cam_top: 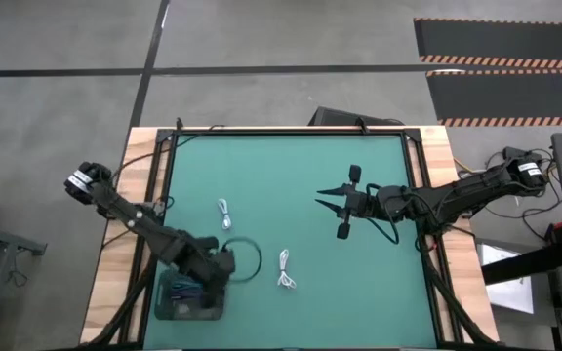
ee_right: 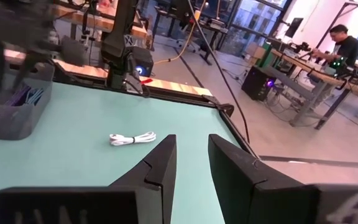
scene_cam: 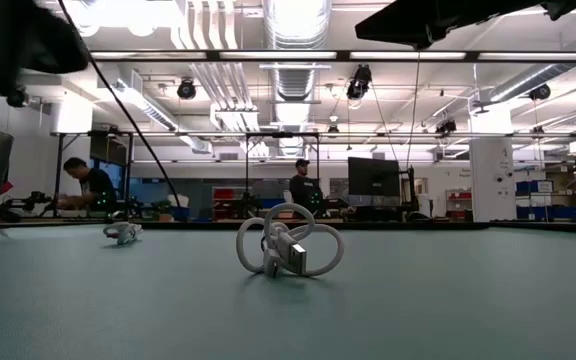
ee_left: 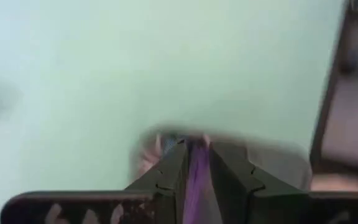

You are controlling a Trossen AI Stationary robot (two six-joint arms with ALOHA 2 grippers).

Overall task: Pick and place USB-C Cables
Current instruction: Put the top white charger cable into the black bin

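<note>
Left arm: the left gripper (cam_top: 203, 280) hangs over a grey plastic bin (cam_top: 169, 310) at the near left corner of the green table mat (cam_top: 379, 283). In its wrist view the two dark fingers (ee_left: 169, 171) stand close together with a purple strip in the narrow gap. They do not pinch it; it lies among the bin's contents below. A thin black loop (cam_top: 258, 255) curls just beside this gripper; it cannot be made out whether it is a cable or arm wiring.

Centre: two white, loosely coiled USB-C cables lie on the mat, well apart. The first white cable (cam_top: 224, 213) lies toward the middle left, and the second white cable (cam_top: 286, 268) lies nearer the front edge. The low view shows a limp figure-of-eight coil with a plug end at the front.

The bundles are likely very light and soft. They should flex and may slide on the mat when nudged. The best hold is probably across the gathered middle, where the strands cross, not on a single loop or on a plug.

Right arm: the right gripper (cam_top: 326, 198) hovers above the mat right of centre. Its fingers are slightly open and hold nothing, and they point toward the cables.
</note>
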